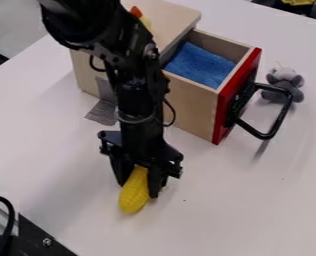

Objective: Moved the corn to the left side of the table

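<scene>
black arm [137, 90] comes in at the upper left and hangs down over the white counter [227, 200]. gripper [140, 185] at its lower end, a little left of mid-view. jaws closed in on the yellow corn [132, 198], one on either side, pinching it by its upper part; the rounded lower end pokes out below, toward the near side. whether that end touches the counter, cannot tell.

behind the gripper: pale wooden box [87, 75], partly hidden by the arm. its drawer [191, 105] stands open toward the right, with a red front [239, 95] and a black handle [281, 116]. blue cloth [199, 65] lies inside the drawer. something orange and yellow on top of the box, partly behind the arm. dark mesh-like patch [102, 112] at the foot of the box, on the counter.

small grey plush toy [284, 85] just right of the drawer, beside the handle. black hardware [40, 237] with a cable, lower left corner.
</scene>
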{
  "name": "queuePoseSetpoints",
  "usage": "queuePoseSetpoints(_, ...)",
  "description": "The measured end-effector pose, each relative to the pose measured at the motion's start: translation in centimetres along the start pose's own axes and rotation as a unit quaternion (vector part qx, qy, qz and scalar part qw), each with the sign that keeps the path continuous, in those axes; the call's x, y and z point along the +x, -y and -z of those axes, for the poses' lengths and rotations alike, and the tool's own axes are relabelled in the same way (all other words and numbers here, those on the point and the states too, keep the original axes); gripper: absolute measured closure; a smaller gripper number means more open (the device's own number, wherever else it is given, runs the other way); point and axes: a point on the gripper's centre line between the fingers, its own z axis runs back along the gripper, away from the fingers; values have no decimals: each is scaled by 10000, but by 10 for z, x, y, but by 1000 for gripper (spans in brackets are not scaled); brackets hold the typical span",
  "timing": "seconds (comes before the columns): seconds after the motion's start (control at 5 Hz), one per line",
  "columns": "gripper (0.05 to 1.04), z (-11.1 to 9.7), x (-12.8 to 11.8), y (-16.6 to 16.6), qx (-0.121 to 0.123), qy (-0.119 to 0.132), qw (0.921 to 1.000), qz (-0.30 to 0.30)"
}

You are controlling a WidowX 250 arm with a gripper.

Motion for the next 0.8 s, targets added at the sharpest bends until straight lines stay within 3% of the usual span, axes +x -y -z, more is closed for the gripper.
queuePoseSetpoints(0.2,462,-15,0,-3,-130,386,9992,34)
queuePoseSetpoints(0.4,462,-28,-8,-19,-79,547,9984,-113)
queuePoseSetpoints(0.6,462,-33,-12,-42,11,637,9974,-351)
queuePoseSetpoints(0.8,462,-30,-17,-68,59,537,9960,-712)
